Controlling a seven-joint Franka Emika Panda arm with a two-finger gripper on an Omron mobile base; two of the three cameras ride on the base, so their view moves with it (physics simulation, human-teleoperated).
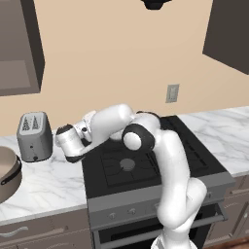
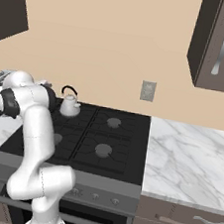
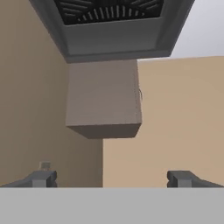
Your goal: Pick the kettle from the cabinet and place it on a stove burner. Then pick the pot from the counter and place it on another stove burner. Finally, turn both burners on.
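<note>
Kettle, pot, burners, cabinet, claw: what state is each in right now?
kettle: upright on the back left burner.
pot: on the counter, left of the stove.
burners: no flame seen.
cabinet: door closed.
claw: open, empty, aimed upward.

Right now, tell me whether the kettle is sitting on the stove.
Yes, the kettle stands on a rear burner of the black cooktop.
</note>
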